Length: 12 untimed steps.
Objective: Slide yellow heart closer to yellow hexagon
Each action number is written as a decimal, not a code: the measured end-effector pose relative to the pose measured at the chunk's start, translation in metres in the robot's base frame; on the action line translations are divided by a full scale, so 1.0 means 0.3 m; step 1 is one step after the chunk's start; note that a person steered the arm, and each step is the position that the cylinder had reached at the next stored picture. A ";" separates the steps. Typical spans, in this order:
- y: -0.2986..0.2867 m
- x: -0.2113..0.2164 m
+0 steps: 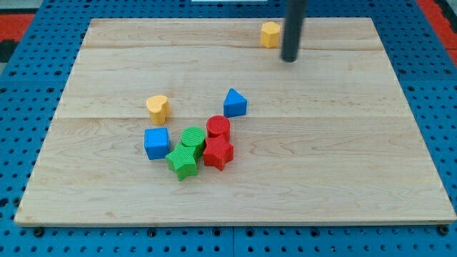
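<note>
Straight dark rod, my tip (289, 60)

Bright, even overhead light, no glare on the wooden board (343, 143). Shadows soft and short, hugging each block's base. Blocks fairly sharp; the dark rod (293, 28) looks slightly soft and blurred at its edges. Low resolution overall. No clear edge distortion.
</note>
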State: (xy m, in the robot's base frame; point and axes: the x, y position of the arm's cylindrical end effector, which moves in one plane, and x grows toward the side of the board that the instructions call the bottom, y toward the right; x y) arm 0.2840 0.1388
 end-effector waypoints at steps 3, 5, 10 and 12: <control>-0.366 -0.088; -0.230 0.216; -1.034 0.515; -1.130 0.390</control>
State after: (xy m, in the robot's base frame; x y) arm 0.4011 -0.2002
